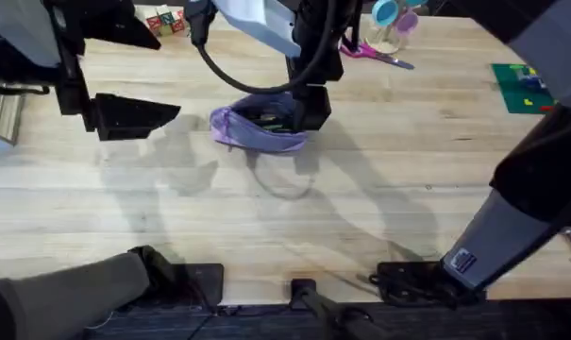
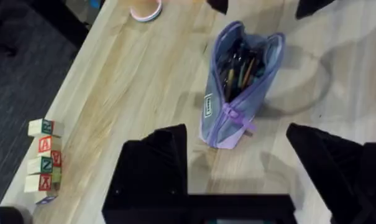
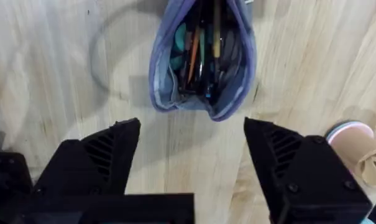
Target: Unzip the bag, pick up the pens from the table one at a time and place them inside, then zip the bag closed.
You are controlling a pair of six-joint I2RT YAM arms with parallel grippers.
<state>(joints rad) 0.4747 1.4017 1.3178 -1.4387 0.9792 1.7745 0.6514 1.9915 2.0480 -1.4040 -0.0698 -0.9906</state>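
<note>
While the bag (image 1: 259,126) sits unzipped mid-table (image 1: 361,227), both tools gape empty: left tool (image 1: 139,115) at 9 o'clock, right tool (image 3: 191,155) above, bare wood toward 6

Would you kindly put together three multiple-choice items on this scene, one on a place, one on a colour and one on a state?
1. Where do the pens lie?
A. inside the bag
B. on the table beside the scissors
C. stacked on the letter blocks

2. What colour is the bag?
A. green
B. lavender-purple
C. red

3. How is the bag's zip?
A. fully closed
B. open, mouth gaping
C. torn off

Answers:
1 A, as the right wrist view shows pens standing in the bag's mouth.
2 B, as its fabric is lavender in the overhead and both wrist views.
3 B, as both wrist views look straight into the parted opening.
</note>
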